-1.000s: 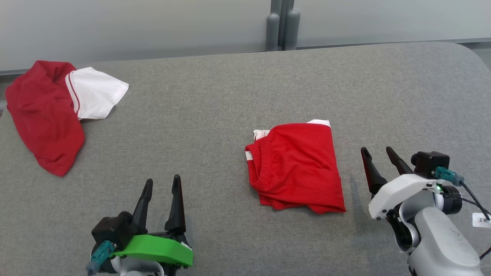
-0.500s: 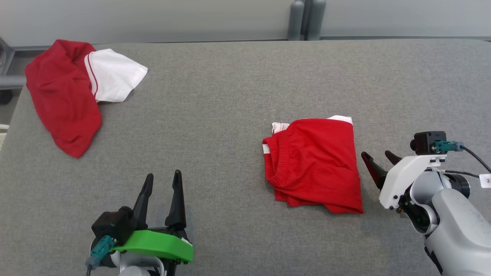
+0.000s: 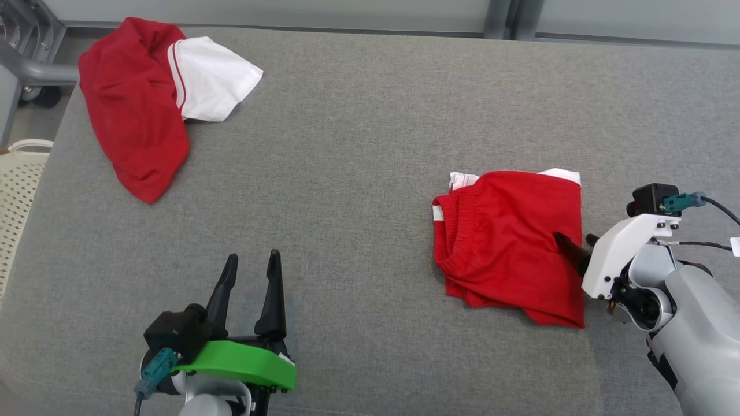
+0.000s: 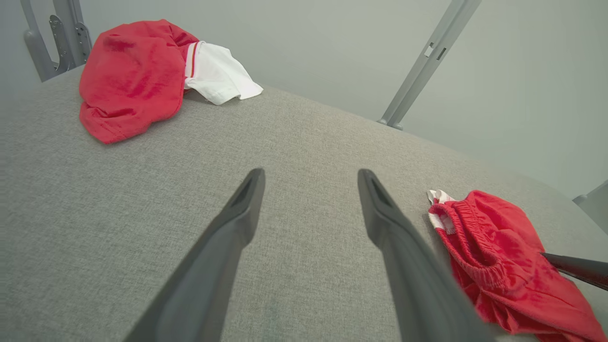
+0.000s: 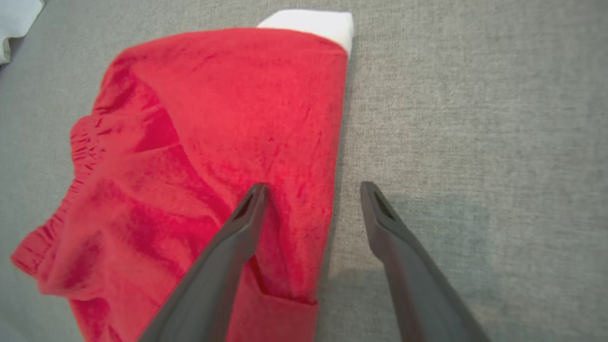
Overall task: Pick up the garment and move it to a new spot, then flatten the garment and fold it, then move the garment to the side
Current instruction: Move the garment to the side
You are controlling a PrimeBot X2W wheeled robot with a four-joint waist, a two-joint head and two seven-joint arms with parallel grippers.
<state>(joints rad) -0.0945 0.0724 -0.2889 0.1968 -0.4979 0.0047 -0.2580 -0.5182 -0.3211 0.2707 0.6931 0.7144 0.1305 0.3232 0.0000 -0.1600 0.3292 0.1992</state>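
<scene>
Head view: a grey fabric-covered table (image 3: 358,173) fills the scene. Folded red shorts (image 3: 509,242) with white trim lie flat on its near right part. The right gripper (image 3: 573,237), on a white-shelled arm, comes in from the right with its jaws released and gripping nothing. One dark finger lies over the right edge of the red cloth, while the other is just past that edge. A small white tag (image 3: 735,245) hangs by the arm's cable at the right border, its writing too cut off to read. The left gripper (image 3: 252,255), with a bright green shell, sits at the near left over bare table, well apart from the shorts. Its jaws are spread and empty. A crumpled red and white shirt (image 3: 144,98) lies at the far left corner. Left of the table stands a pale mesh basket (image 3: 17,190), and a grey metal frame (image 3: 34,58) is further back.

Left wrist view: the two spread fingers point across bare grey fabric. The shirt is far left. The shorts are at the right, with the gathered elastic waistband (image 4: 468,237) facing this way. A dark finger of the other arm pokes in over the shorts.

Right wrist view: the fingers straddle the shorts' right edge, the left one above red cloth and the right one above bare table. Whether either touches the cloth cannot be told.
</scene>
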